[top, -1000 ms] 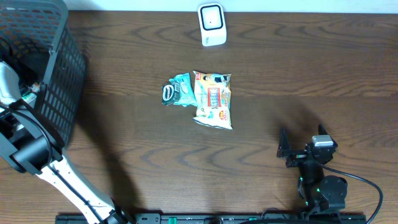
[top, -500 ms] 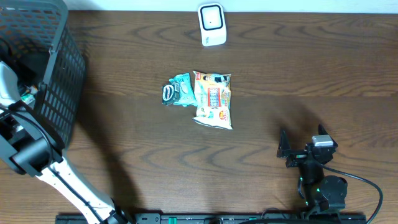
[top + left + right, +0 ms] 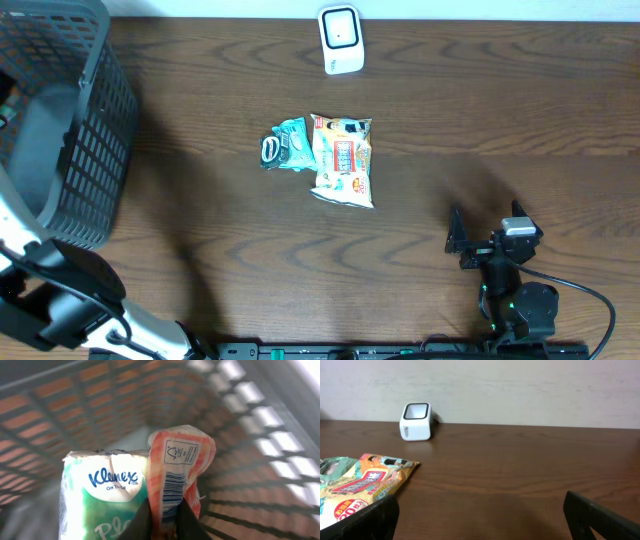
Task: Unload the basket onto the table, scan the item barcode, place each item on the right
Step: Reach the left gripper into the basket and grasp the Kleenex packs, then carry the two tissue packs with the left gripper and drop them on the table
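L gripper [image 3: 165, 521] clamped on orange packet [image 3: 177, 467] beside Kleenex [image 3: 107, 495], above basket [image 3: 95, 130] upper left. R gripper [image 3: 480, 517] lower right, jaws wide, empty.

I see soft, even light overhead — broad shadows smear the dark brown wooden table [image 3: 420, 100]. In my left wrist view the grey plastic mesh basket [image 3: 240, 435] is blurred, glaring top right — right wrist looks crisp.

This looks like a staged shop checkout on a dark wooden worktop [image 3: 450, 100] against a plain pale wall [image 3: 520, 390]. A grey plastic shopping basket [image 3: 100, 130] (Kleenex tissues [image 3: 107, 495] and a barcoded orange packet [image 3: 177, 470] held above it), a white barcode scanner [image 3: 341, 40] and snack packets [image 3: 343, 160] show it.
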### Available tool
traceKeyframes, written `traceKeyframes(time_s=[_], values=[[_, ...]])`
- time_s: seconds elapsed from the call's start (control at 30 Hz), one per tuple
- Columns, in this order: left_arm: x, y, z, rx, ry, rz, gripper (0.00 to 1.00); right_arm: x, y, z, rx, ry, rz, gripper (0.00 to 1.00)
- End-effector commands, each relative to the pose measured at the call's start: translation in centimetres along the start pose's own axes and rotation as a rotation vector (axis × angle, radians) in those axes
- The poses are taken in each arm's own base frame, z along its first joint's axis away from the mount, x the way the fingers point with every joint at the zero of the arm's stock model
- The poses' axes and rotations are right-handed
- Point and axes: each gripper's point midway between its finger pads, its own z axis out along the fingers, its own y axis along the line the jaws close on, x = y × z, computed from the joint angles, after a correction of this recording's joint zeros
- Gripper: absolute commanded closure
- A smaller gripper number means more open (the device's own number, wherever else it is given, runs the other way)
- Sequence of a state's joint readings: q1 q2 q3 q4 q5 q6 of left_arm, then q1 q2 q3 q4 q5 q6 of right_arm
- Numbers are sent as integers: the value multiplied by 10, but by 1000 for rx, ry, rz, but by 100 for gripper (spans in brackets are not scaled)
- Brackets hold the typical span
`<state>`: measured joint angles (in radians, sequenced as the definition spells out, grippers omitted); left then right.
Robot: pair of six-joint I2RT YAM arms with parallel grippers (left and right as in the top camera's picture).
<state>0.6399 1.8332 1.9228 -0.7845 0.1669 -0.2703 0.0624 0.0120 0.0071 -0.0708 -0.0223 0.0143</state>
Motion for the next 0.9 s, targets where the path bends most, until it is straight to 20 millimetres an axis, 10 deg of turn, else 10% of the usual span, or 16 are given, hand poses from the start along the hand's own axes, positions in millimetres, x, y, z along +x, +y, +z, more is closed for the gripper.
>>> traceKeyframes(time_s=[0.0, 0.17, 0.33, 0.5, 0.87], values=[[-8, -71, -56, 376, -1, -66, 93, 1, 0, 0, 0, 1, -5, 1], [0, -142, -125, 692, 31, -61, 93, 1, 0, 0, 0, 1, -5, 1], [54, -217, -161, 859, 147, 64, 93, 1, 0, 0, 0, 1, -5, 1], [155, -291, -175, 940, 343, 262, 93, 1, 0, 0, 0, 1, -5, 1], [391, -369, -152, 720, 578, 612, 93, 1, 0, 0, 0, 1, -5, 1]])
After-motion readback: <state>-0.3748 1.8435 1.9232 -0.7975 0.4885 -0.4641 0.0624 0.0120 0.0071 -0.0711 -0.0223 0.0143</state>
